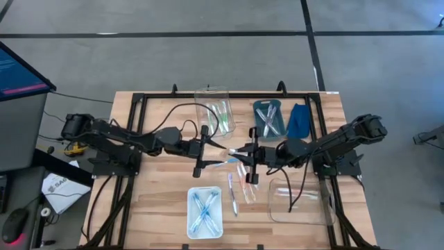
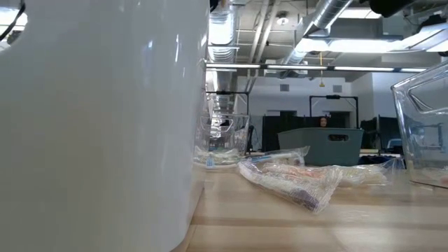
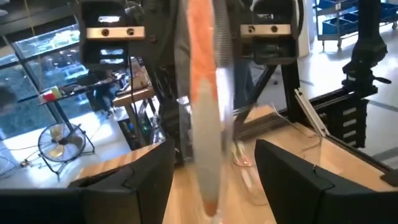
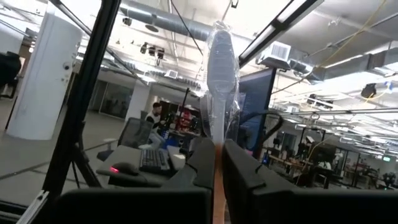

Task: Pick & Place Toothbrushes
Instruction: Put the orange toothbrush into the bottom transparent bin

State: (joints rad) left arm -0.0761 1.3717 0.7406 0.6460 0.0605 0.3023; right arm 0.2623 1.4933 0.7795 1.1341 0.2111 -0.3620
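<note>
Right wrist view only: pincer clamping wrapped toothbrush.

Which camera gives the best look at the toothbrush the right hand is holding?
The right wrist view: the wrapped toothbrush stands pinched in the right hand. The left wrist view shows it blurred, the high view tiny; the low view misses it.

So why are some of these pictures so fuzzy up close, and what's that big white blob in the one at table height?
In the low view a white container sits against the lens, out of focus, while the wrapped toothbrushes beyond read clearly. In the left wrist view an orange toothbrush is a close blur. In the right wrist view the right end effector pinches a wrapped toothbrush, pale against bright ceiling lights.
</note>
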